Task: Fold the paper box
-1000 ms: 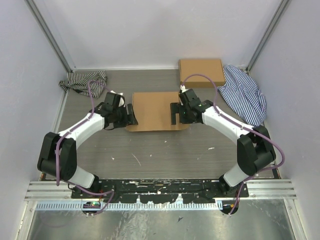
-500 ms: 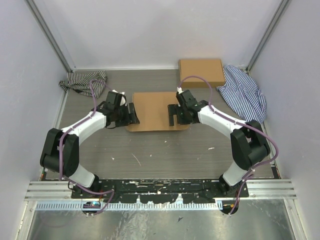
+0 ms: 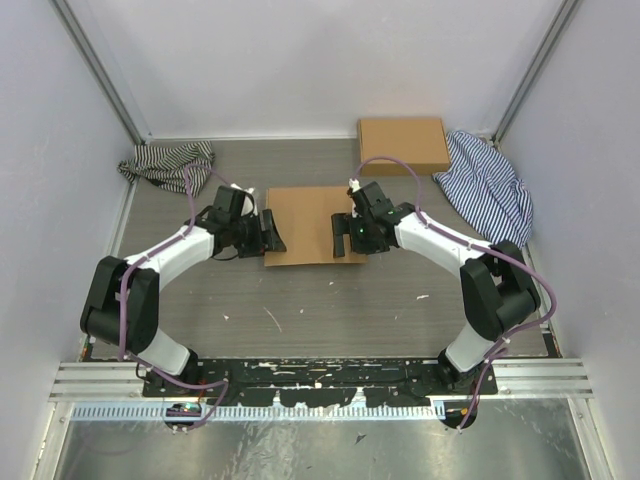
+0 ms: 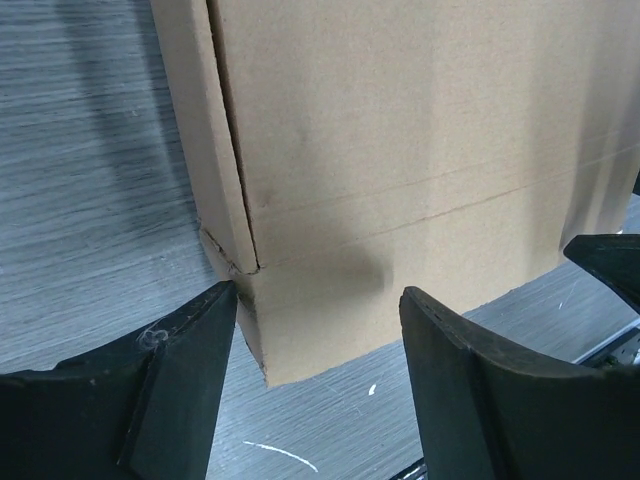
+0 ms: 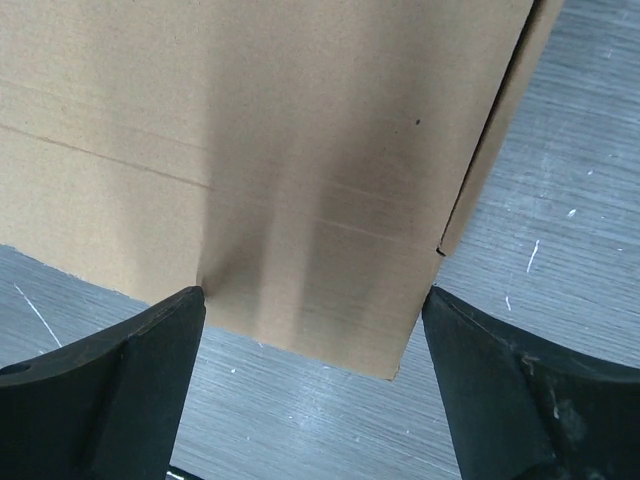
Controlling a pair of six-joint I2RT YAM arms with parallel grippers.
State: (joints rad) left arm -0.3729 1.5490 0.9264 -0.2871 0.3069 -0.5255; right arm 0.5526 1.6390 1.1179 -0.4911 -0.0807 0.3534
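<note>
Drawn inward since a second ago, left gripper (image 3: 271, 232) and right gripper (image 3: 341, 234) are held low, jaws apart, at opposite ends of the one paper box (image 3: 305, 225) laid central on the table (image 3: 300, 300); one other box (image 3: 403, 144) and two striped cloths (image 3: 167, 160) (image 3: 490, 185) are noted.

Paper box (image 3: 305, 225) flat on table (image 3: 330, 300)

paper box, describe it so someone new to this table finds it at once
On the grey table, look at the middle, between the left gripper and the right gripper. The paper box lies flat, brown cardboard with creases and a side flap; the other brown box sits at the far edge beside a striped cloth.
</note>
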